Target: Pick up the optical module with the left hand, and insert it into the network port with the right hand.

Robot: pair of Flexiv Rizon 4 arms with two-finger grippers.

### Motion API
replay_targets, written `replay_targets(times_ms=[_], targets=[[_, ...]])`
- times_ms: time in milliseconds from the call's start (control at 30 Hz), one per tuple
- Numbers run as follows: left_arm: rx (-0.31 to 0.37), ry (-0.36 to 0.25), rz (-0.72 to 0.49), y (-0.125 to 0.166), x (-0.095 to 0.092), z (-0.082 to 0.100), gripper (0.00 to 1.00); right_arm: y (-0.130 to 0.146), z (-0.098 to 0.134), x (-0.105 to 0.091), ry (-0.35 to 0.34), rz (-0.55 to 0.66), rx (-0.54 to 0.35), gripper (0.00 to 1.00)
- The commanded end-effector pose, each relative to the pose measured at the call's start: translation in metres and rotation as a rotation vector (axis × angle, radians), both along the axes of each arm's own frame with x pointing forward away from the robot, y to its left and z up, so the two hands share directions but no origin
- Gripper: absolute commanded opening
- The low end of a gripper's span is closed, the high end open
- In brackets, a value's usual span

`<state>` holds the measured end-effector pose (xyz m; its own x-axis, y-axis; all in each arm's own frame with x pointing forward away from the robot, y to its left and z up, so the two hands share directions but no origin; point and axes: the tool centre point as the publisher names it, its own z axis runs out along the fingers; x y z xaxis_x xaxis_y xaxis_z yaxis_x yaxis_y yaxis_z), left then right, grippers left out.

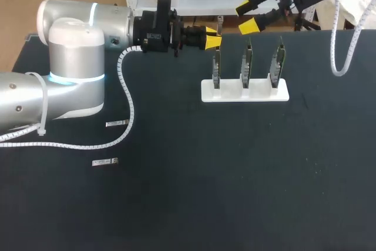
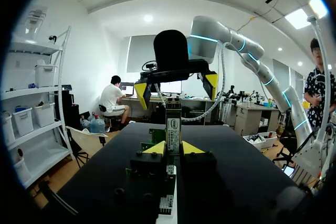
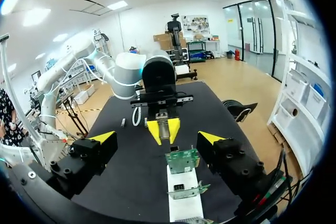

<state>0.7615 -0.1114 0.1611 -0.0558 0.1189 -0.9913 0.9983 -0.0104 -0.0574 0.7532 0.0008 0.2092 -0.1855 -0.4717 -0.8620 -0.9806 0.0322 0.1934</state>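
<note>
Left arm [image 1: 70, 80] spans the black table [image 1: 235, 174] from the near left, with the left gripper [image 1: 214, 36] clamped on the optical module [image 2: 173, 124], near a white stand [image 1: 244, 92] of circuit boards. Pickup looks done. The right gripper [image 1: 248, 17] hovers far right, jaws wide, so handover and insertion remain.

The table [image 1: 235, 174] was flat and black. A white stand [image 1: 245, 91] sat on it, toward the far side and a bit to the right. Three green boards [image 1: 246, 63] stood up in the stand, side by side. A small silver piece [image 1: 116, 123] lay flat on the left part of the table. A second silver piece [image 1: 105, 162] lay nearer the front, apart from the first.
</note>
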Motion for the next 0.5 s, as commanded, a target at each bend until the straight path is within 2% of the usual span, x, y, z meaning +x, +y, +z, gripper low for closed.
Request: replay_targets(times_ms=[33,500], targets=[[-0.003,-0.002,0.002,0.000,0.000,-0.001,0.00,0.000,0.000,-0.011,-0.041,-0.052,-0.010,1.00],[-0.003,-0.002,0.002,0.000,0.000,-0.001,0.00,0.015,0.000,-0.001,-0.077,0.002,-0.032,1.00]])
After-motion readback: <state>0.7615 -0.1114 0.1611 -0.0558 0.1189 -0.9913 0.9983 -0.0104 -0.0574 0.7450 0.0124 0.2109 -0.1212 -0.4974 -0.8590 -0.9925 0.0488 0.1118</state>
